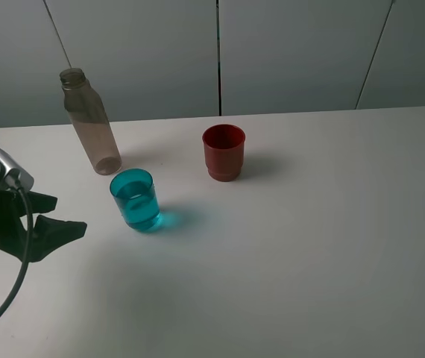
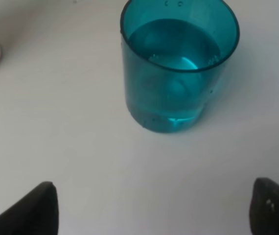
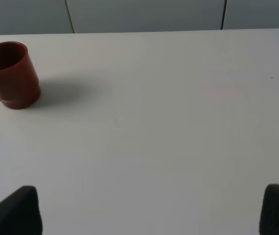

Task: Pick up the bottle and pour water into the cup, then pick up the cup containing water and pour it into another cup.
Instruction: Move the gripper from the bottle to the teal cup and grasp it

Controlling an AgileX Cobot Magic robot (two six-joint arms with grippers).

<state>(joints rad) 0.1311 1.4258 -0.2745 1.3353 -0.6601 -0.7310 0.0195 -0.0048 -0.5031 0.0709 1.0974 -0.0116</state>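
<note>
The left gripper (image 1: 67, 214) is spread wide and grasps nothing. Its fingers point at the cup (image 1: 134, 198), which stands near but apart and has water in it. The arm comes in low over the left edge of the table (image 1: 309, 246). The right gripper (image 3: 151, 191) is also wide apart and empty. The bottle (image 1: 91, 123) stands upright behind the cup. The red cup (image 1: 224, 151) is apart to the right, with open tabletop beyond it.

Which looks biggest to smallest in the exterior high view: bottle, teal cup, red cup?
1. bottle: clearly the largest, and the tallest by far.
2-3. teal cup and red cup: these look about alike. The teal one shows slightly bigger, but it stands nearer the camera, so I won't rank them.
</note>
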